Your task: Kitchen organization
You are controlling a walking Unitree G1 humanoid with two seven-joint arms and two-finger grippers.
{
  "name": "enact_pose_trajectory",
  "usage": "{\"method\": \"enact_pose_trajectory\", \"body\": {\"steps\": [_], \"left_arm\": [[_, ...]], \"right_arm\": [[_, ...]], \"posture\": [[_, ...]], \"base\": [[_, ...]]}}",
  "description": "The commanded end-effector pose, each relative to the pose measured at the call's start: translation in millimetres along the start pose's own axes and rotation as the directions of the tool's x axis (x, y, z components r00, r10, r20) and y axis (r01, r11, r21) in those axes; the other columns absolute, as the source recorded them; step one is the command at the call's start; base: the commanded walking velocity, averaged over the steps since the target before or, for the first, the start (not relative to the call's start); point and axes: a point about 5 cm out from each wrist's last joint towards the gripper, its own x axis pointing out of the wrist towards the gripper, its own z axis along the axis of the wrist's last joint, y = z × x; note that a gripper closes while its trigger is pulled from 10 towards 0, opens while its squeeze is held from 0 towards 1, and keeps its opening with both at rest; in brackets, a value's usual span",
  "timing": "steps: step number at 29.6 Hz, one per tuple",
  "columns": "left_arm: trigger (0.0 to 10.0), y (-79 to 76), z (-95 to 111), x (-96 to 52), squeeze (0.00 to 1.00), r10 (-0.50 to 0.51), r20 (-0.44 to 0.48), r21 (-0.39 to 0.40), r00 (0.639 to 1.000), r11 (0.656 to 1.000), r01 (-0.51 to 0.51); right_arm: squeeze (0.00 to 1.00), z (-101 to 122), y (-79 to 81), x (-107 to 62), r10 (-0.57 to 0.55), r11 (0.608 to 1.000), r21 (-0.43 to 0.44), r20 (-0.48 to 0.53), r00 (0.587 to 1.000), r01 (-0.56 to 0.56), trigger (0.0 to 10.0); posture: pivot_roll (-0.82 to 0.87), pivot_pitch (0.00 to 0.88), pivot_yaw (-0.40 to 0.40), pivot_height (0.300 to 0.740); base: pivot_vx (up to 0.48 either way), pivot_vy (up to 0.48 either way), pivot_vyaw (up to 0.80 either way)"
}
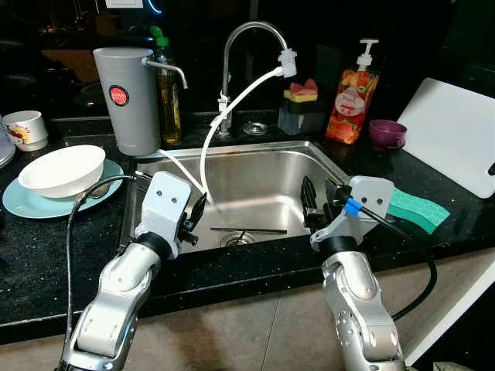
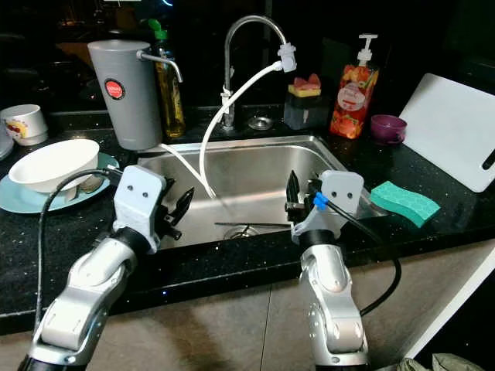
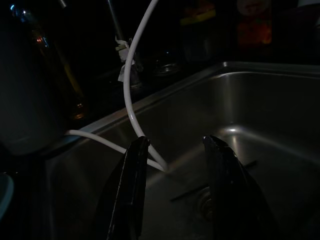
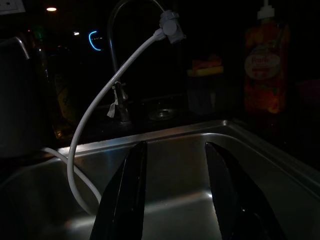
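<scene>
A steel sink (image 1: 313, 154) lies in the black counter in front of me, with a curved tap (image 1: 255, 31) and a white hose (image 1: 232, 108) looping down into the basin. My left gripper (image 1: 198, 212) hangs open over the sink's left front corner, holding nothing. My right gripper (image 1: 311, 205) stands open over the right front part of the basin, also holding nothing. A green sponge (image 1: 418, 210) lies on the counter just right of the right wrist. A white bowl (image 1: 62, 170) sits on a blue plate (image 1: 31, 202) at the left.
A grey water filter jug (image 1: 125, 100) and an oil bottle (image 1: 168, 97) stand behind the sink's left corner. An orange soap dispenser (image 1: 352, 104), a sponge holder (image 1: 300, 104), a purple cup (image 1: 385, 134) and a white cutting board (image 1: 456, 135) line the right. A mug (image 1: 25, 129) stands far left.
</scene>
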Motion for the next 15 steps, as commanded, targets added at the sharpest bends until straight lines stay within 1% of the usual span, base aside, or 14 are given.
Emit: {"method": "enact_pose_trajectory", "body": {"steps": [1,3,7,11,15], "left_arm": [[10.0,2.4,-2.2,-2.7,0.0,0.008,-0.006,0.022,1.0,1.0,-0.007],[10.0,3.4,-2.2,-1.7,0.0,0.006,-0.006,0.027,1.0,1.0,-0.006],[10.0,5.7,-4.6,0.7,0.0,0.004,-0.015,0.04,1.0,0.999,-0.004],[10.0,4.1,-4.5,1.2,0.0,-0.004,-0.015,0.036,1.0,0.999,0.004],[10.0,2.3,-4.1,1.8,0.0,-0.011,-0.012,0.041,1.0,0.999,0.011]], "right_arm": [[0.0,0.5,-0.4,-1.2,0.004,1.0,0.001,-0.002,1.0,-0.004,10.0],[0.0,0.2,-1.0,0.3,0.002,1.0,0.001,-0.001,1.0,-0.002,10.0],[0.0,2.9,3.6,4.0,0.005,1.0,0.01,0.014,1.0,-0.005,10.0],[0.0,4.1,7.2,2.4,0.017,1.0,0.014,0.017,1.0,-0.017,10.0],[0.0,2.1,6.0,0.5,0.016,1.0,0.014,0.011,1.0,-0.016,10.0]], "posture": [[0.14,0.101,-0.039,0.74],[0.14,0.097,-0.04,0.74],[0.13,0.093,-0.04,0.74],[0.13,0.089,-0.037,0.74],[0.14,0.08,-0.031,0.74]], "base": [[0.0,0.0,0.0],[0.0,0.0,0.0],[0.0,0.0,0.0],[0.0,0.0,0.0],[0.0,0.0,0.0]]}}
